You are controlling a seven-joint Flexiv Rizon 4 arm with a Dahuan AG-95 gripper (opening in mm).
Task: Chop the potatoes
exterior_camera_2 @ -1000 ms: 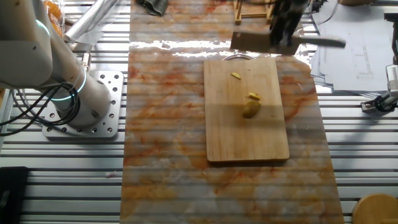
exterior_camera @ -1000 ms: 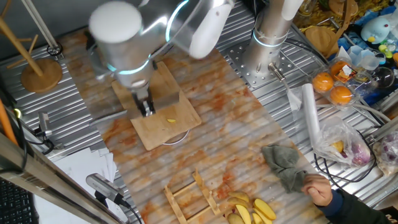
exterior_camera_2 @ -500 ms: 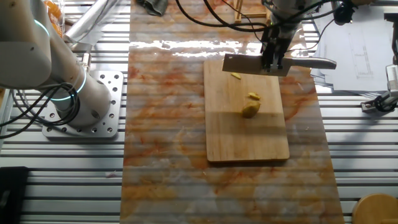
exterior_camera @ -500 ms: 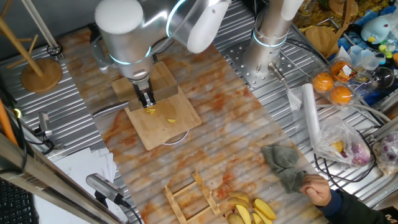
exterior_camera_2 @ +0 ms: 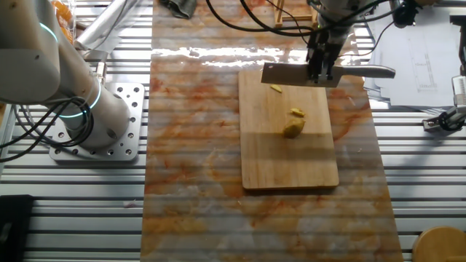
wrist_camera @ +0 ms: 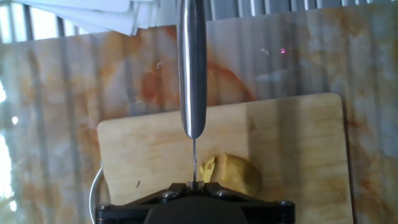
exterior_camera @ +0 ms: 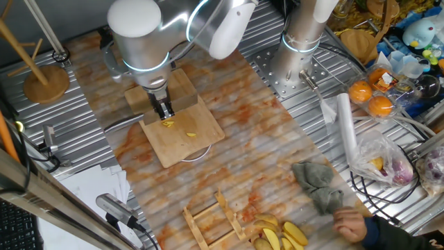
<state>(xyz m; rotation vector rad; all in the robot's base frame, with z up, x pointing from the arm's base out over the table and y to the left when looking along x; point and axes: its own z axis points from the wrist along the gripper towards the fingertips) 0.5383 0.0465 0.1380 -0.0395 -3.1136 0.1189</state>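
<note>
One potato lump (exterior_camera_2: 293, 129) and two slices lie mid cutting board (exterior_camera_2: 320, 167); gripper (exterior_camera_2: 318, 65) fingers clamp the cleaver (exterior_camera_2: 284, 73) poised at its far end. Next: align, chop down.

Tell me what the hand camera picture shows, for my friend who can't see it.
A shiny metal knife points straight away from the camera, held over a bamboo cutting board. A small unpeeled yellow potato lump sits on the board just right of the thin blade, with a thin slice leaning against it. The board lies on an orange-streaked table.
</note>
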